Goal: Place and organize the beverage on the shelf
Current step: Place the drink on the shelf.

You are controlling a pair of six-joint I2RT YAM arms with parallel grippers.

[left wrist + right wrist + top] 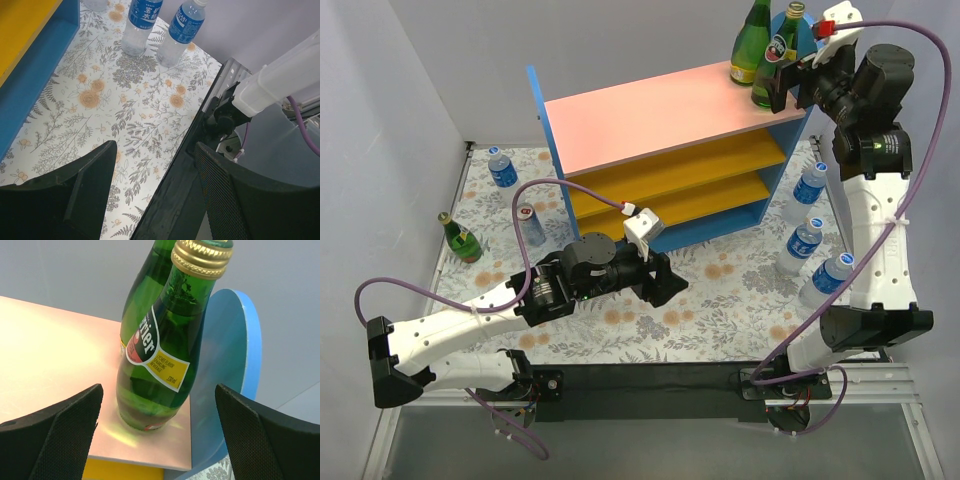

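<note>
Around green bottle [155,355], wide-spread right gripper [157,390]

The shelf [650,120] has a pink top board, orange-yellow lower boards and blue side panels. The glass bottle [155,365] is green, with a gold cap and a white, red and yellow label. The plastic bottles [142,20] are clear with blue labels. The table cover [140,100] is white with grey ferns and orange flowers. The left arm [440,328] is white.

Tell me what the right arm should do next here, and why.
Probably draw the right tool straight back off the front green bottle: it stands upright on the pink top board beside a second green bottle, with the fingers spread clear of it.
</note>
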